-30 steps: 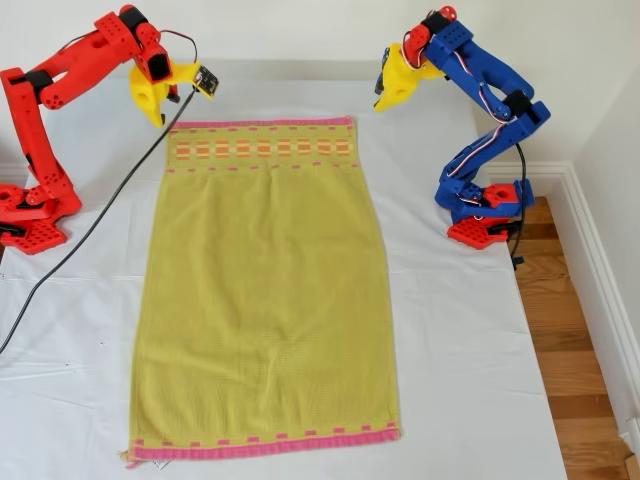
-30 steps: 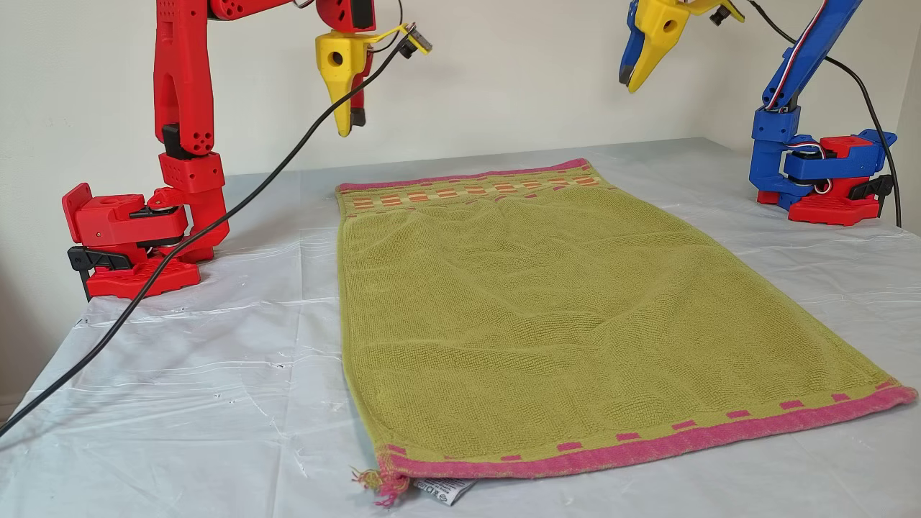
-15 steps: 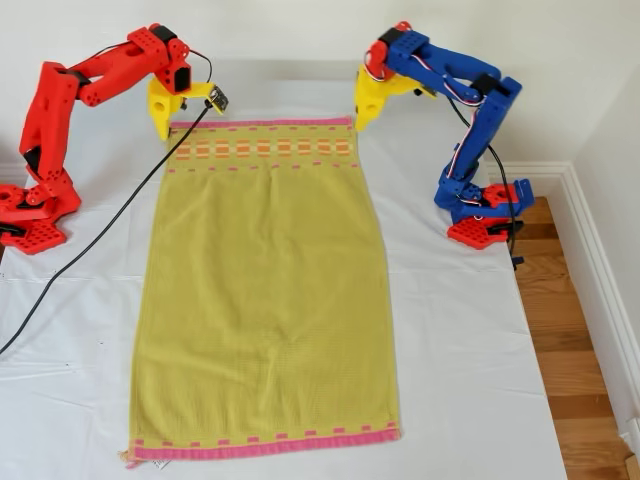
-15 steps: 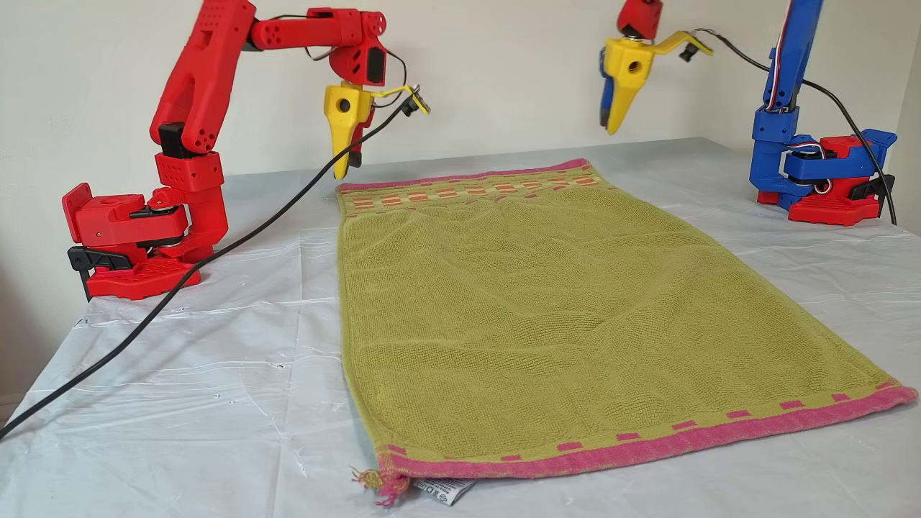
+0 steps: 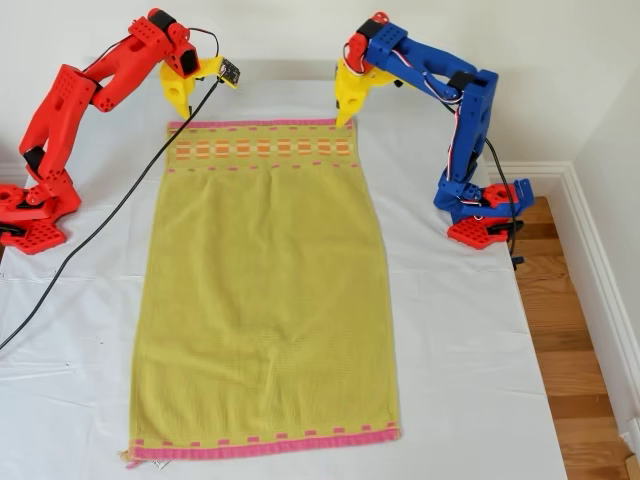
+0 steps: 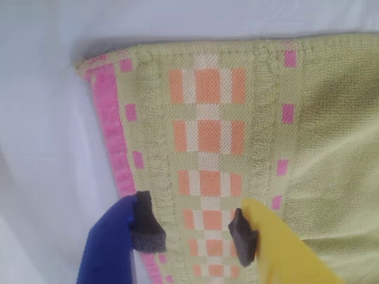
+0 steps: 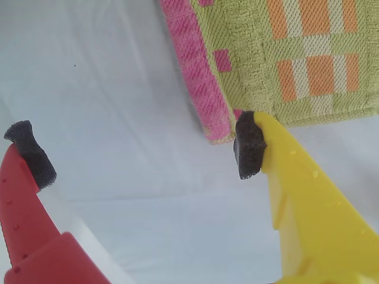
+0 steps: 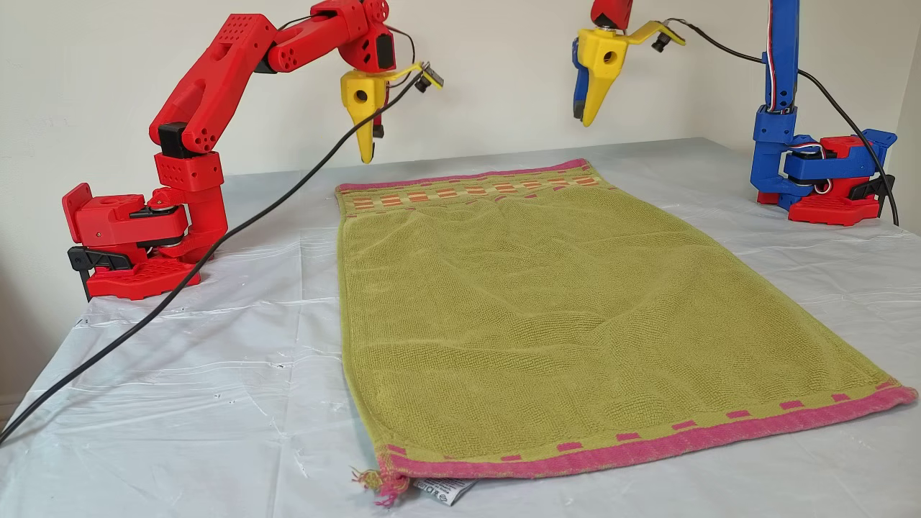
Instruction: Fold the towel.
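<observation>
White-sheeted worktop point(image 5: 470, 330) carrying the towel point(image 5: 265, 290), lying flat and unfolded; my first gripper point(image 6: 195, 228) and my second gripper point(image 7: 139, 148) hovering, fingers parted and empty, over its far corners, presumably for lifting.

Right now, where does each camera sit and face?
Exterior view: high, looking down on the whole towel; red arm and blue arm show.
Other view: low, facing the wall; both arms show.
First wrist view: blue arm, down past my first gripper onto a patterned towel corner.
Second wrist view: red arm, my second gripper beside the other patterned corner.
All share the towel.
</observation>
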